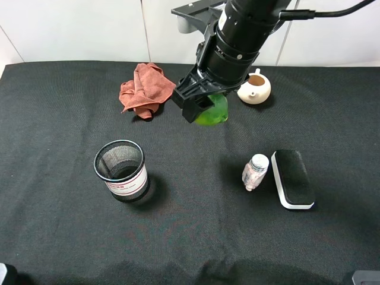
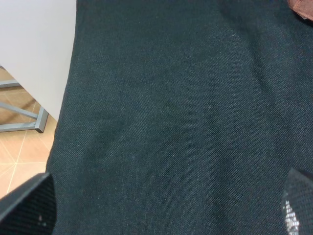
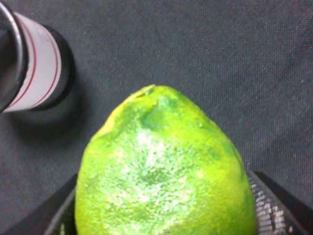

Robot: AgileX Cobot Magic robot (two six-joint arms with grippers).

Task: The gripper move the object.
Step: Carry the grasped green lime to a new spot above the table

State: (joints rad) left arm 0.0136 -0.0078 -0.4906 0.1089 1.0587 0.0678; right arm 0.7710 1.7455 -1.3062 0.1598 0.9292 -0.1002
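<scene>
A glossy green lime [image 1: 214, 113] is shown pinched between the two black fingers of the right gripper [image 1: 200, 105], toward 12 o'clock on the black-covered table [image 1: 59, 119]. It has been lifted clear of the surface. A cream teapot [image 1: 255, 88] is seen just beside it at 2 o'clock and a crumpled red rag [image 1: 144, 89] near it at 10 o'clock. A mesh pen cup [image 1: 121, 169] stands well apart at 7 o'clock, and at 5 o'clock a small bottle [image 1: 255, 171] lies just beside a board eraser [image 1: 292, 178]. The left gripper [image 2: 161, 210] is held spread wide over bare tabletop, with nothing between its fingers. The carry is judged to be in hand. It would be done best with a firm squeeze on the slick rind and the fruit raised before any sideways travel. The path should be kept wide of the teapot, which could be clipped.
</scene>
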